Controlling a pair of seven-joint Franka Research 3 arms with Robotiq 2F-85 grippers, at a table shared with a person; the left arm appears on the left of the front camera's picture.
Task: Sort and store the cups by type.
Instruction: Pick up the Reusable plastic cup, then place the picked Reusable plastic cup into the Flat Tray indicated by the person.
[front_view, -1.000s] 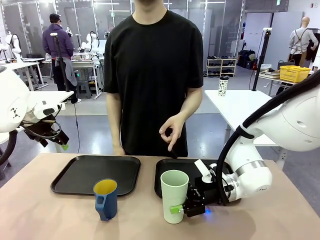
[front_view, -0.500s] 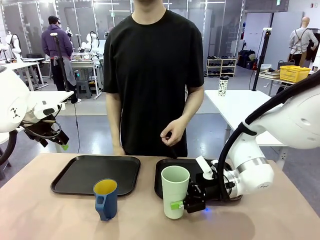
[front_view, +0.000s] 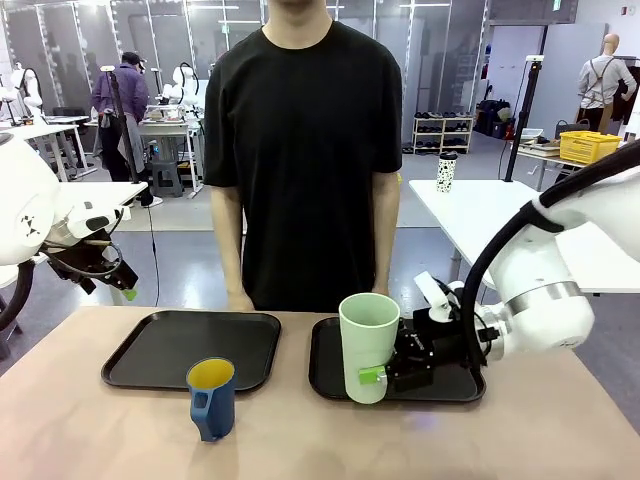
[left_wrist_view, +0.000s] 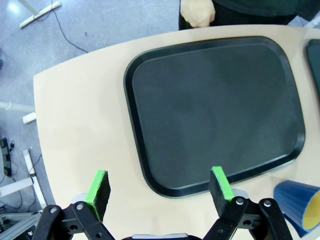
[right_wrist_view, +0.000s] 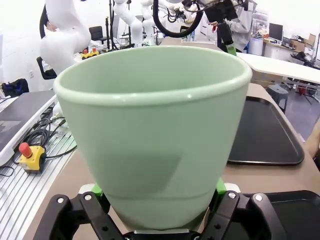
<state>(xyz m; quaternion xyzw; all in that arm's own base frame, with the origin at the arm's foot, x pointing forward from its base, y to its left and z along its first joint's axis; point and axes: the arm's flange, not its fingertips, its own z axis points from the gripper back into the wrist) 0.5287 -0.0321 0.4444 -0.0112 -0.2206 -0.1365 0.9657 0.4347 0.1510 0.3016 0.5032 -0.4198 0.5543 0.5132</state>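
My wooden bench (front_view: 80, 420) carries two black trays, side by side at its far half, with a small gap between them: the left tray (front_view: 180, 348) and the right tray (front_view: 325, 362). A dark blue mug (front_view: 211, 398) stands upright directly on the bench, just beside the left tray's near right corner.

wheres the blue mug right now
In the front view the blue mug stands on the table, left of centre, just off the near edge of the left tray, on the robot's side.
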